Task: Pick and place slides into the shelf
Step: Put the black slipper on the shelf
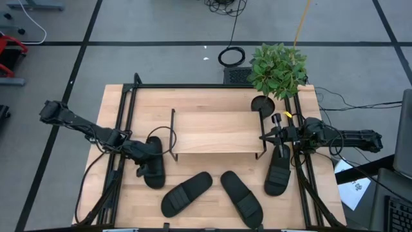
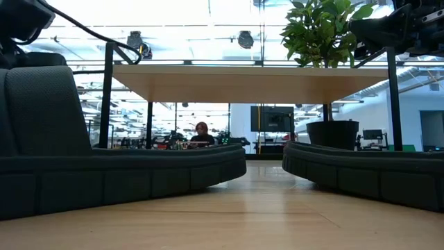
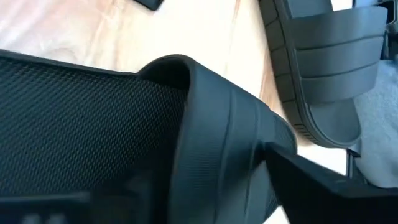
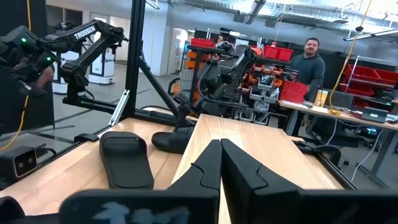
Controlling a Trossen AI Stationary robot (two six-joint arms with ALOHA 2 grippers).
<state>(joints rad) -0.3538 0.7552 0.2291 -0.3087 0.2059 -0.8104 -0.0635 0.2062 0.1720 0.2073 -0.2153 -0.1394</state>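
Four black slides lie on the tabletop in front of the low wooden shelf (image 1: pixel 215 132): one at the left (image 1: pixel 154 173), two in the middle (image 1: pixel 187 193) (image 1: pixel 241 198) and one at the right (image 1: pixel 278 171). My left gripper (image 1: pixel 148 154) slants down onto the left slide's ribbed strap (image 3: pixel 230 137), open, with a finger on either side of the strap. My right gripper (image 1: pixel 275 135) hovers shut over the shelf's right end, pointing level along the board (image 4: pixel 261 149). My left gripper comes slanting down from the table's left onto the left slide's strap. One finger (image 3: pixel 323 186) stands outside the ribbed top, and the other side reaches under the strap by its mesh lining (image 3: pixel 87 124). Whether either finger touches the strap I cannot tell. The slide lies flat on the table.
A plant (image 1: pixel 278 67) in a dark round pot (image 1: pixel 262 103) stands behind the shelf's right end. Black metal frames run along the table's left (image 1: pixel 122 129) and right (image 1: pixel 302 174) sides. A person (image 4: pixel 309 62) stands in the room beyond the table.
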